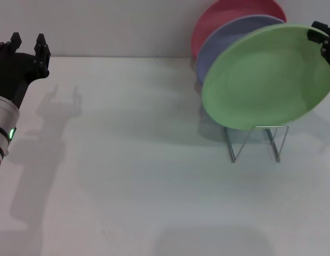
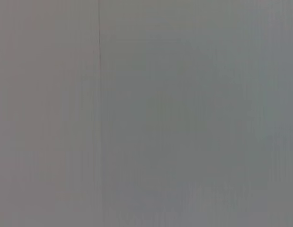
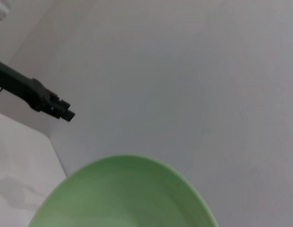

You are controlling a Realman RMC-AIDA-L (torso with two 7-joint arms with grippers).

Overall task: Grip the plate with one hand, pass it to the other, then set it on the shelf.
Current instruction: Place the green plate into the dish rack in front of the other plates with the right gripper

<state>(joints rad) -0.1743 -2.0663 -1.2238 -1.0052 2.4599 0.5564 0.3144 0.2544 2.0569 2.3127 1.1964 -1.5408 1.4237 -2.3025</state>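
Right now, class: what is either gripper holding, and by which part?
The right gripper holds the green plate by its upper right rim. The left gripper holds nothing.

Red plate (image 1: 218,16) and lavender plate (image 1: 223,45) upright at white table's (image 1: 127,176) back.

No readable text anywhere.
We see no labels, brands, numbers or signs on any surface in any view.
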